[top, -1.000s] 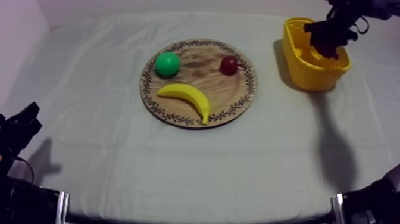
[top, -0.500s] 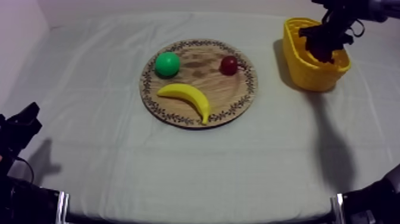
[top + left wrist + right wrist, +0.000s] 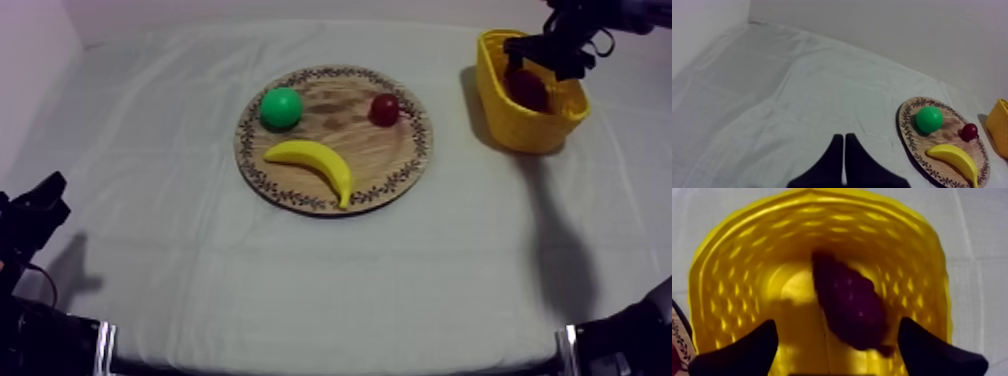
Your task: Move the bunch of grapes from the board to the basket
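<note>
Right pincer (image 3: 837, 322) agape, empty, above grapes (image 3: 849, 305) in yellow basket (image 3: 732, 273); banana (image 3: 315, 162), green ball (image 3: 281, 107) on board (image 3: 400, 150).

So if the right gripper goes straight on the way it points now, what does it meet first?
Most likely the bunch of grapes inside the yellow basket, straight ahead of the open right gripper; the gap between them is hard to judge.

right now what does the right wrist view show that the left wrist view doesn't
Right wrist view: the grapes lying inside the basket, with the right gripper open above them. Left wrist view: the banana, green fruit and small red fruit on the board, and the left gripper shut over the cloth. Both: the basket, the board's rim and the cloth.
</note>
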Controlling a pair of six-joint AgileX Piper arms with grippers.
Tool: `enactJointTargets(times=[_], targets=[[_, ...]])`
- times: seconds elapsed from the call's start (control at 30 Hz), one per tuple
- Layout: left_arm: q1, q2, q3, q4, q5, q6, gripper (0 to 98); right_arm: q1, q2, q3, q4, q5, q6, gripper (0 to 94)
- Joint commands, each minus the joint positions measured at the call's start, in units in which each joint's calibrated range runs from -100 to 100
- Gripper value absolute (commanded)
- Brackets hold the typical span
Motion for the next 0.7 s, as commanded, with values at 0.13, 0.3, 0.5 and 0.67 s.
enactJointTargets(times=[0.13,0.3,0.5,0.67], targets=[[-0.01,0.0,0.02,0.01,0.0,-0.01,0.1,-0.13,-0.68,-0.04,-0.25,0.07,0.2,74.4],[-0.01,0.0,0.02,0.01,0.0,-0.01,0.1,-0.14,-1.95,0.79,-0.24,-0.11,0.3,69.3],[-0.01,0.0,0.02,0.01,0.0,-0.01,0.1,-0.19,-4.66,2.33,0.28,-0.38,0.11,49.3],[-0.01,0.0,0.02,0.01,0.0,-0.01,0.1,-0.06,-7.34,5.09,0.88,-1.26,0.05,29.9]])
